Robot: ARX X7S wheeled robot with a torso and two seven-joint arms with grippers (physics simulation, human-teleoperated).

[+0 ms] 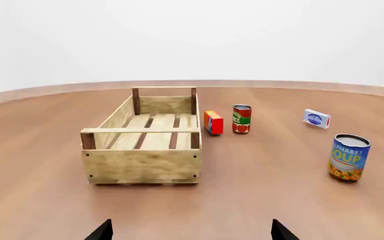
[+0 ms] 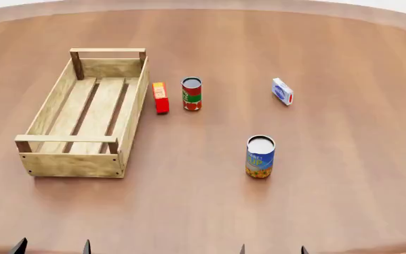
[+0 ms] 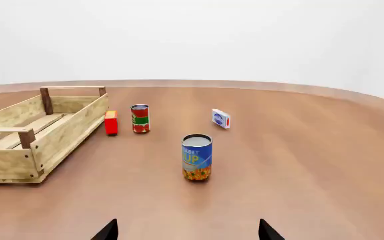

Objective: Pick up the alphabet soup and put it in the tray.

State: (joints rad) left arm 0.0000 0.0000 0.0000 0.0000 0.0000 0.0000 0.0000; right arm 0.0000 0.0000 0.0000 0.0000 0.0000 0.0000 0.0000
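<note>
The alphabet soup is a blue-labelled can with a pale top, standing upright on the table right of centre; it also shows in the left wrist view and the right wrist view. The tray is a light-wood slatted crate at the left, empty, also in the left wrist view and the right wrist view. My left gripper and right gripper are open and empty at the near table edge, well short of the can. Only their dark fingertips show.
A red-and-green can and a small red box stand just right of the tray's far end. A small blue-and-white box lies at the back right. The brown wooden table is round-edged.
</note>
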